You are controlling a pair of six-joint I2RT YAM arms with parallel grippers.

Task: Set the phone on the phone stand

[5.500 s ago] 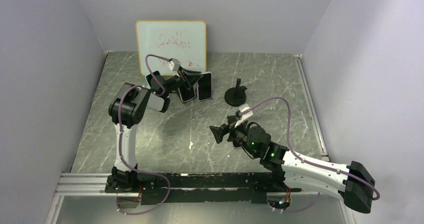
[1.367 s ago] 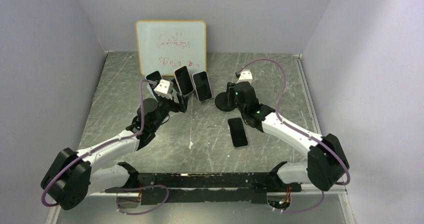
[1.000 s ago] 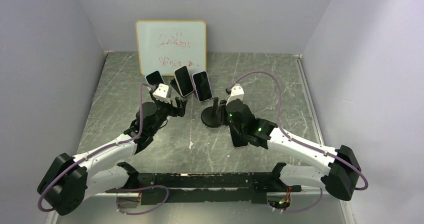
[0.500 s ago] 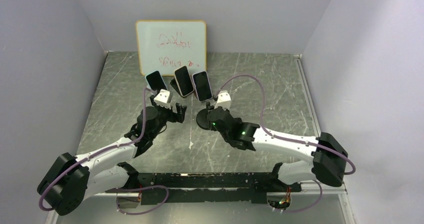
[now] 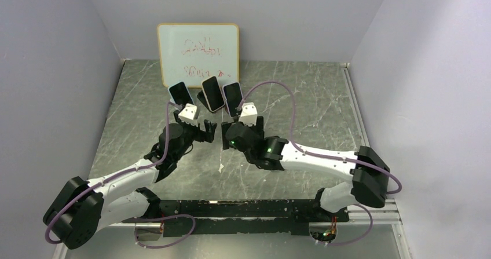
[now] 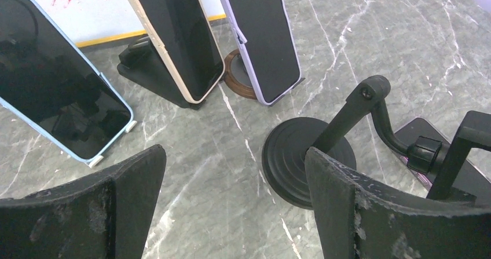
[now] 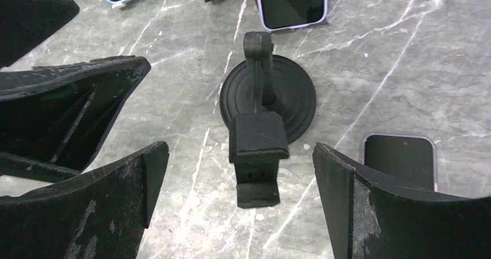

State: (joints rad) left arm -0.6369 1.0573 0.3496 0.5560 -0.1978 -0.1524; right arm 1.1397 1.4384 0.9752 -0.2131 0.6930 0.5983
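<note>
Change: the phone stand (image 7: 267, 97) has been brought from slightly right of the surface's centre to its centre since 1.4 s ago, and the right gripper (image 7: 240, 152) has come with it.
Hidden: from above, the phone stand and the phone are covered by the right arm (image 5: 312, 157) and cannot be made out.
Phone (image 7: 399, 159): seen lying flat on the surface just beside the stand's round base, not on the stand. Its near end is cut off by a right finger.
Phone stand: set upright on its base, with the cradle end of its arm towards the right wrist camera.
Right gripper: jaws spread wide to either side of the stand; nothing is held and no contact is seen.
Left gripper (image 6: 231, 160): jaws spread wide, nothing held, near the stand.
Holders: a cream-cased phone (image 6: 173, 39) is propped on a black wedge holder (image 6: 145, 70) and a lilac-cased phone (image 6: 260, 39) on a brown round base (image 6: 231, 79). The support of a blue-cased phone (image 6: 58, 85) is hidden.
Surface: grey, marbled and scratched.
Room: pale lilac walls (image 5: 58, 68); a whiteboard (image 5: 198, 50) with red scribbles is leant at the rear.
</note>
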